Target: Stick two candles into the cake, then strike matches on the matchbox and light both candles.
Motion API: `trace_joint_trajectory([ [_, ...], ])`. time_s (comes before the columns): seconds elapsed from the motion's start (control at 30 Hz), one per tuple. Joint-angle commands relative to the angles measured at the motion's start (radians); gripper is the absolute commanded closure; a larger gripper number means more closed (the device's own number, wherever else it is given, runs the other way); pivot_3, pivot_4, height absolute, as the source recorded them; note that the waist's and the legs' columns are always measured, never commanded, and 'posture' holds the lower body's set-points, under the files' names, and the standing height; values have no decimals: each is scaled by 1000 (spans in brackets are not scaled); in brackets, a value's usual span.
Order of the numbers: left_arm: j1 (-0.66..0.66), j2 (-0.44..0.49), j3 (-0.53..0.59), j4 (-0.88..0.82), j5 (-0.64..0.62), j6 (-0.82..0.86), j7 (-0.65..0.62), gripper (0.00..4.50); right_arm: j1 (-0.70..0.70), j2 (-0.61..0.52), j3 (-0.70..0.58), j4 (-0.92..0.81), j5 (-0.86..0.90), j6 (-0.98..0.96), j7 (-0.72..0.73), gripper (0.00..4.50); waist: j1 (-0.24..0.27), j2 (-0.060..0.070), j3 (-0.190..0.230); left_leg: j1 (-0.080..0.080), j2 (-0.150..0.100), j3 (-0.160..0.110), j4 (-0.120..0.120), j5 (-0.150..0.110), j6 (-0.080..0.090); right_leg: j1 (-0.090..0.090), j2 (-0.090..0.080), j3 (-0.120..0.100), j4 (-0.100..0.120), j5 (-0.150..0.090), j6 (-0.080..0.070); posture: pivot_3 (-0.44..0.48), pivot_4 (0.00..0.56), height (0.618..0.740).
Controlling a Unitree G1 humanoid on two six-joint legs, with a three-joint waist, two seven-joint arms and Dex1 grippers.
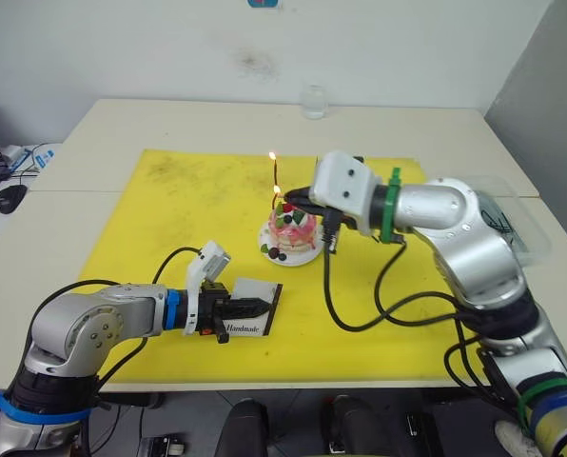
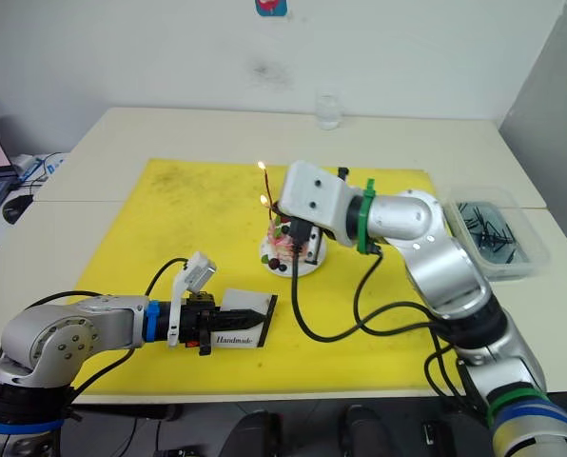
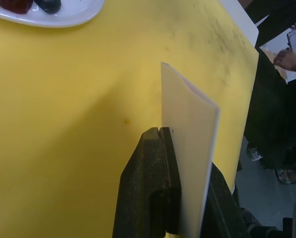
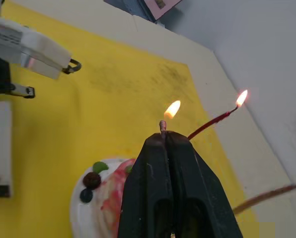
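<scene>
- Nearest the head camera, the left gripper [image 1: 250, 307] pinches the matchbox [image 1: 249, 319], holding it on edge over the near part of the yellow mat [image 1: 169, 209]; "Handmade" reads along the box's lower face.
- The left wrist view adds the grip itself: both black fingers [image 3: 150, 183] pressed against the box's white faces, with the rim of the white plate [image 3: 63, 17] at the far corner.
- The right gripper [image 1: 298, 202] hovers at the cake [image 1: 293, 231] mid-mat.
- In the right wrist view its fingers are pressed together on a short burning match [image 4: 163, 125]; a lit candle [image 4: 212, 124] leans just beside it, and a brown stick [image 4: 267, 196] crosses the view unlit.
- From the head, two small flames sit above the cake.
- The mat covers a pale table [image 1: 436, 133]; a glass [image 1: 313, 101] stands near the wall, a clear tray [image 2: 493, 228] of dark sticks lies off the mat's right edge, and a mouse [image 1: 9, 197] lies far left.
</scene>
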Motion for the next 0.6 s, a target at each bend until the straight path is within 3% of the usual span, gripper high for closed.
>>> trace_joint_trajectory([
  [0.03,-1,-8,39,-39,-55,24,2,4500,96,-71,-132,-179,116,173,18,4481,1,0,0,0,0,0,0,0,0,0,0,0,0,0,0,0,150,729],
  [0.17,11,-18,61,-77,-112,61,20,4500,198,-158,-284,-280,205,332,-1,4481,1,0,0,0,0,0,0,0,0,0,-1,0,0,0,0,0,150,729],
  [0.33,21,-47,61,-115,-173,85,62,4500,357,-265,-542,-248,211,436,-64,4481,0,0,0,1,-1,0,0,0,0,0,0,0,0,0,0,0,150,729],
  [0.43,23,-67,46,-119,-178,86,83,4500,446,-276,-647,-146,158,381,-151,4481,0,0,0,1,-1,0,0,0,0,1,0,0,0,0,0,0,150,729],
  [0.6,21,-88,24,-121,-186,85,101,4500,402,-233,-689,126,81,252,-341,4481,-7,0,0,1,-2,2,1,0,0,1,1,2,0,1,0,0,150,729],
])
